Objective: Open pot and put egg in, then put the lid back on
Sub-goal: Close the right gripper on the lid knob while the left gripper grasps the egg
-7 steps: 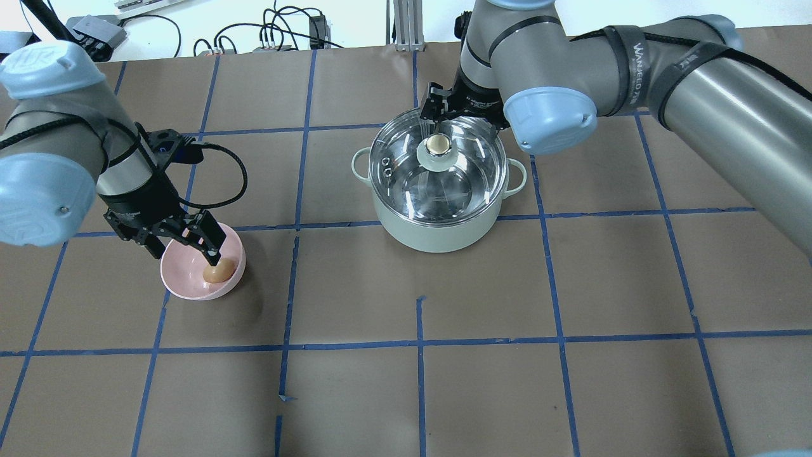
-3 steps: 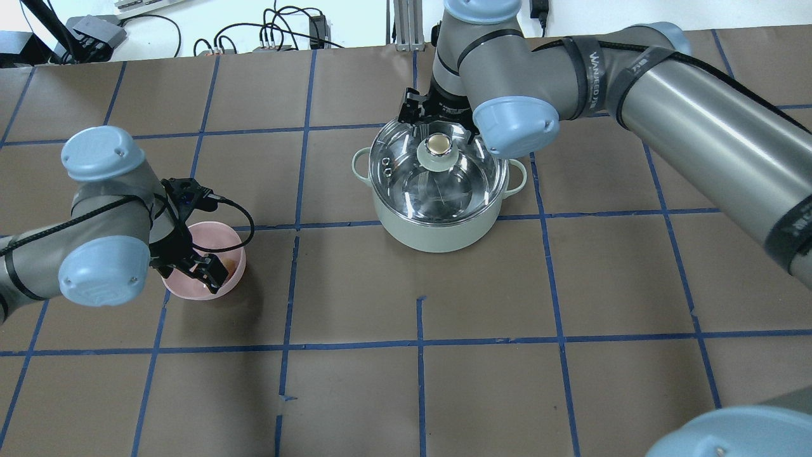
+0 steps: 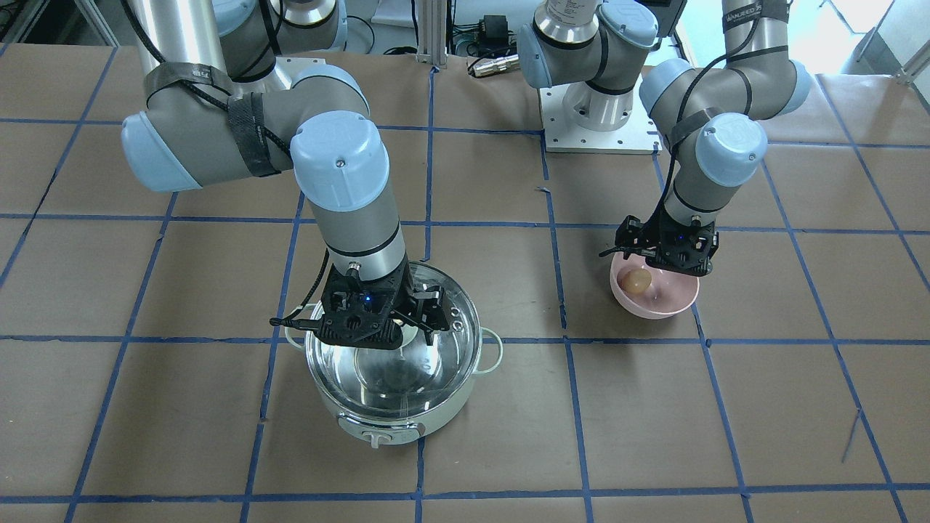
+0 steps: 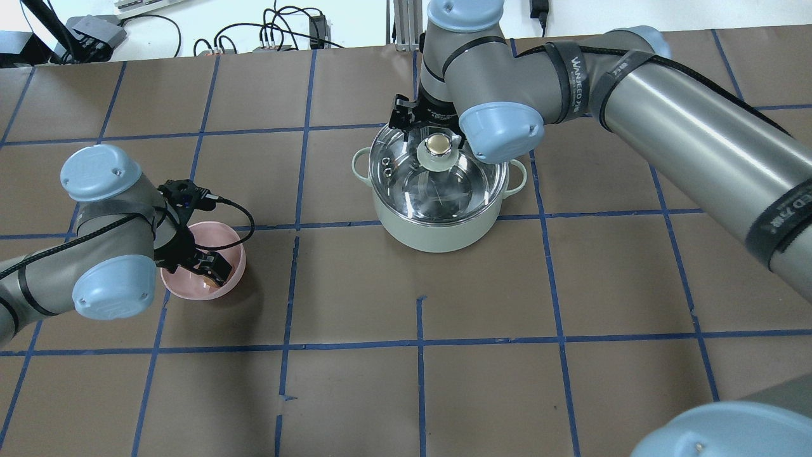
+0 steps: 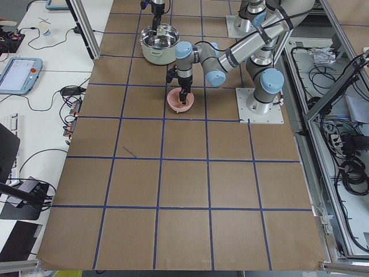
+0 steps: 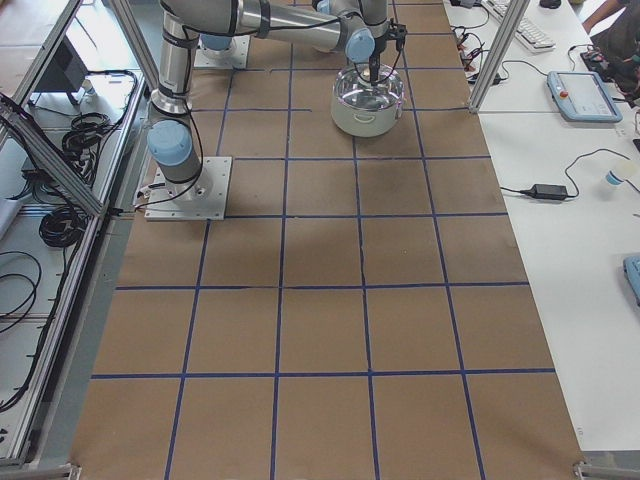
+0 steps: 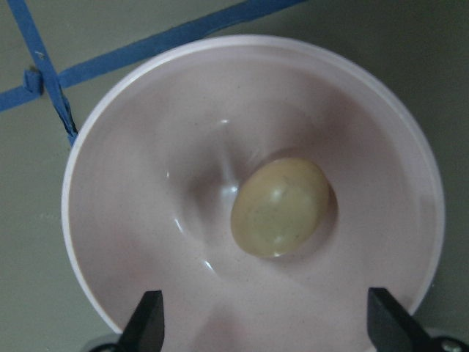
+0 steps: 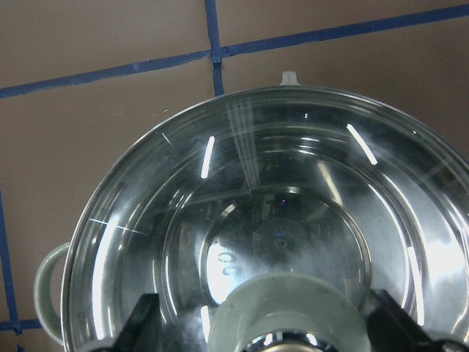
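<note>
Now right hand (image 8: 267, 323) has reached lid (image 8: 256, 169) knob (image 4: 436, 144).

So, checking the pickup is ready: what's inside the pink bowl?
Only the egg, lying loose just off centre in the pink bowl, with the left gripper open over it. Nothing else shows inside; from overhead the gripper covers most of the egg.

The tabletop (image 4: 571, 285) carries one pot (image 4: 438, 236), one lid (image 4: 406, 172), one egg (image 7: 282, 207) and one pink bowl (image 3: 655, 306). Two end effectors show: the left end effector (image 7: 265, 323) and the right end effector (image 8: 265, 323).
</note>
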Motion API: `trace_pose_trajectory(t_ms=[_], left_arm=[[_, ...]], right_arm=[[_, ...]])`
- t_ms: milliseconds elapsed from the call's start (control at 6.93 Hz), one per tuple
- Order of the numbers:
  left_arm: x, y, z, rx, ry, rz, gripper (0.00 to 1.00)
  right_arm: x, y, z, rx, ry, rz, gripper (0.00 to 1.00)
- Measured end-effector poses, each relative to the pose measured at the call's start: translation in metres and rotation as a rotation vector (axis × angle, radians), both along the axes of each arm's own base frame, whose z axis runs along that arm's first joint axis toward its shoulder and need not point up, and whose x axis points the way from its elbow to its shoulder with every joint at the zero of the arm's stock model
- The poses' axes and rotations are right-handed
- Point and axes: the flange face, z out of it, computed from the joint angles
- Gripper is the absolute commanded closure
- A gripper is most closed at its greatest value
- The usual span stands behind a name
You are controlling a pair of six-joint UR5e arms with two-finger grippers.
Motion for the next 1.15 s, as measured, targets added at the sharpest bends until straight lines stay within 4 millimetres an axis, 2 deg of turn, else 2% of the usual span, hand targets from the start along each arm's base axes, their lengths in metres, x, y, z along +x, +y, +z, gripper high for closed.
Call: trace_pose_trajectory(t_ms=[144, 289, 433, 722, 866, 1155], left_arm=[[0.004, -0.001, -0.002, -0.004, 0.015, 0.013, 0.04], [0.006, -0.002, -0.004, -0.004, 0.022, 0.018, 0.04], [0.007, -0.003, -0.006, -0.005, 0.023, 0.02, 0.04], [0.007, -0.003, -0.008, -0.003, 0.025, 0.02, 0.04], [0.007, -0.003, -0.009, -0.002, 0.027, 0.02, 0.04], [0.004, -0.005, -0.014, -0.007, 0.06, 0.02, 0.04]], right_arm=[[-0.001, 0.001, 0.002, -0.001, 0.003, 0.0, 0.02], [-0.002, 0.002, 0.004, -0.002, 0.009, 0.0, 0.16], [-0.003, 0.003, 0.004, -0.001, 0.017, -0.001, 0.37], [-0.004, 0.005, 0.002, 0.008, 0.023, -0.003, 0.67], [-0.004, 0.005, 0.002, 0.009, 0.023, -0.005, 0.75], [-0.005, 0.007, 0.002, 0.022, 0.028, -0.004, 0.78]])
